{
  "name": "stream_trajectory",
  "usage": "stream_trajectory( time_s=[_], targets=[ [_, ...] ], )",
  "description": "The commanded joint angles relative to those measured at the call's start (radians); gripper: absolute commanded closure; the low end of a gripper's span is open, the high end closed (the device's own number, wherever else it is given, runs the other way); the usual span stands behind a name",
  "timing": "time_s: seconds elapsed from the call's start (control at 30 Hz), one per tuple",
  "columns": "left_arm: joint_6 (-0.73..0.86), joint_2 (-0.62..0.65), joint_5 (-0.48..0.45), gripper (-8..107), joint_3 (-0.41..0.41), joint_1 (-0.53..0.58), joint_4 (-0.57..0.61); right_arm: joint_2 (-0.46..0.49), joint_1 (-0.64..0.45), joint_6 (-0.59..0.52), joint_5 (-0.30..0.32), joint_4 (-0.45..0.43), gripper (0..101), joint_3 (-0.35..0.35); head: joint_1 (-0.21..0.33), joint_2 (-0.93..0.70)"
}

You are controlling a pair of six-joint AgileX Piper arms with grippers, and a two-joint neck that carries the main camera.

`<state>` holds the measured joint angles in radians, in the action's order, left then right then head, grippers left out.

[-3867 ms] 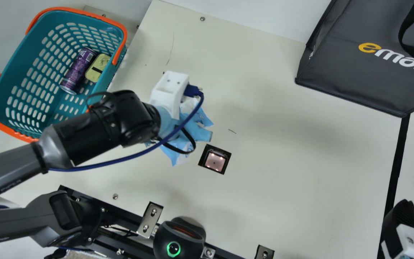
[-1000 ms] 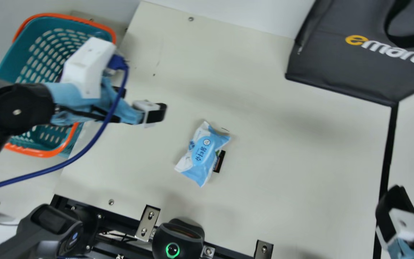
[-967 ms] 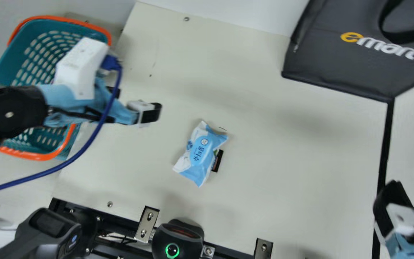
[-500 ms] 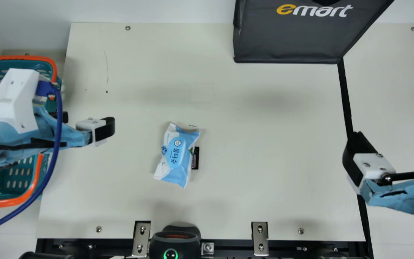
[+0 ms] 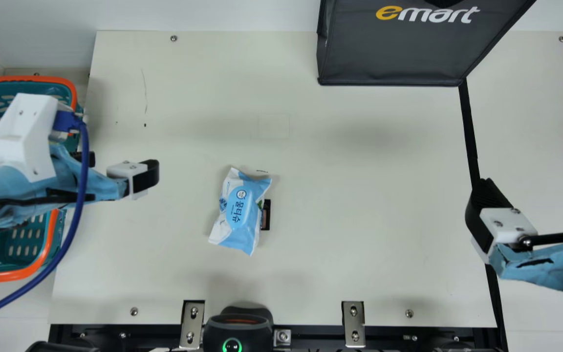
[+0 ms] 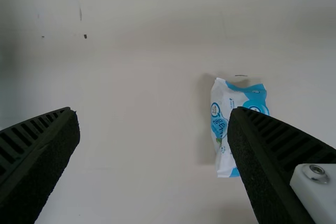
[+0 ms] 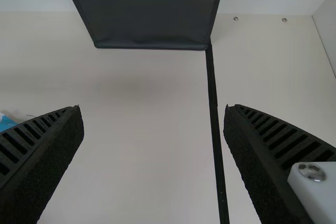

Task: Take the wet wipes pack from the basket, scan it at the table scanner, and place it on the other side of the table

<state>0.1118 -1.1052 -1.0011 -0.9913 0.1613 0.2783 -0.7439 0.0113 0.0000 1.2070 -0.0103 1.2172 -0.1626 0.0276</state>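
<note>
1. Wet wipes pack [image 5: 239,212] on the table [image 5: 359,195], lying partly across the scanner window [image 5: 266,221]; well apart from both grippers, between them.
2. Left gripper [image 5: 125,166], on the basket side of the pack: fingers spread wide, holding nothing.
3. Right gripper [image 5: 530,188], beside the black strip [image 5: 471,137]: also wide, nothing between fingers.
4. Main view has the teal basket [image 5: 22,277] beneath the left arm; right wrist view has two screws [image 7: 284,20] beyond the dark bag [image 7: 152,19].
</note>
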Motion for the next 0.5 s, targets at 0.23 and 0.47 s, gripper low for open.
stream_trajectory(
  time_s=[0.23, 0.47],
  targets=[
    [-0.223, -0.038, 0.043, 9, -0.004, 0.211, -0.122, 0.000, 0.000, 0.000, 0.000, 0.000, 6, 0.000, 0.024, 0.000],
    [-0.406, -0.093, 0.054, 9, -0.034, 0.365, -0.242, 0.000, 0.000, 0.000, 0.000, 0.000, 6, 0.000, 0.024, 0.000]
  ],
)
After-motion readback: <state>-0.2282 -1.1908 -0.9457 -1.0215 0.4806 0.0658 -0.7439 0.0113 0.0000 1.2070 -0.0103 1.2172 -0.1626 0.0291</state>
